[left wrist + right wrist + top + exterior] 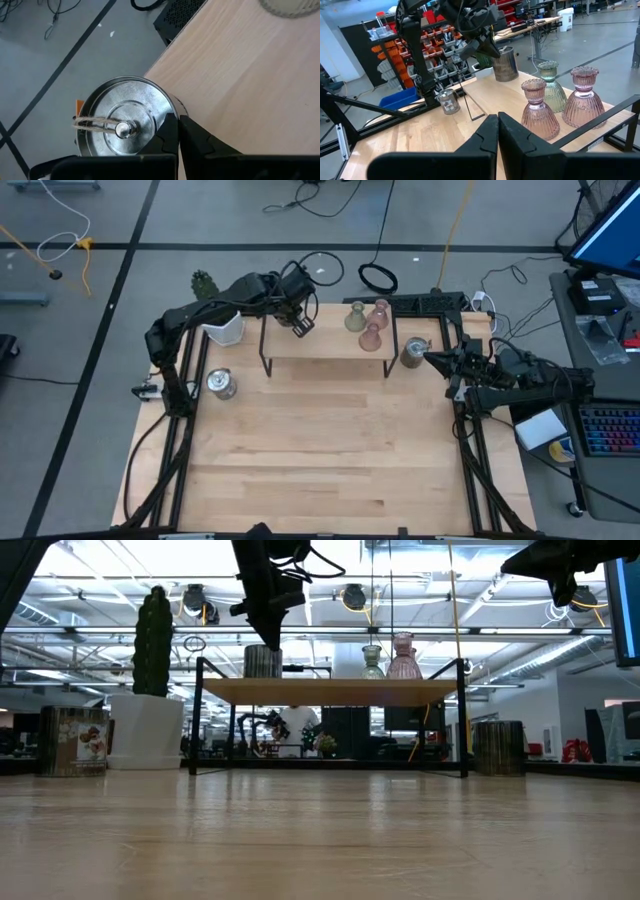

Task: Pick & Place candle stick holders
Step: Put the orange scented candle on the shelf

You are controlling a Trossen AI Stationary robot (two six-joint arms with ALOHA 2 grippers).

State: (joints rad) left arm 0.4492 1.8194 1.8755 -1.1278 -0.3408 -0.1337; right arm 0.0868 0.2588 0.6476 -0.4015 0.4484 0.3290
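Hovering over the back left end of the raised wooden shelf (325, 345), the left claw (300, 326) has its fingers pressed together, empty, just above a silver cup (122, 129) that stands on the shelf near its edge; a loop of twine lies across the cup's lid; the right claw (432, 360) hangs off the shelf's right end, fingers likewise pressed together and holding nothing, beside another silver cup (414, 353) on the counter (320, 450); a third silver cup (221, 384) sits on the counter at the left, near the white pot with the cactus (224, 328); the two pink holders (538, 110) and the green holder (551, 85) stand clustered on the shelf's right half, close to touching

Judging from this, one cup looks placed or nearly so and two remain on the counter; the cup on the shelf sits close to the edge, so the left claw should lift straight up before swinging away, so it does not nudge the cup off; for the next pick, spread the fingers wide before descending, straddle the cup's round wall at mid height, and close gently since the shiny metal may slip; set it down well inside the shelf, clear of the glass holders, which would tip easily
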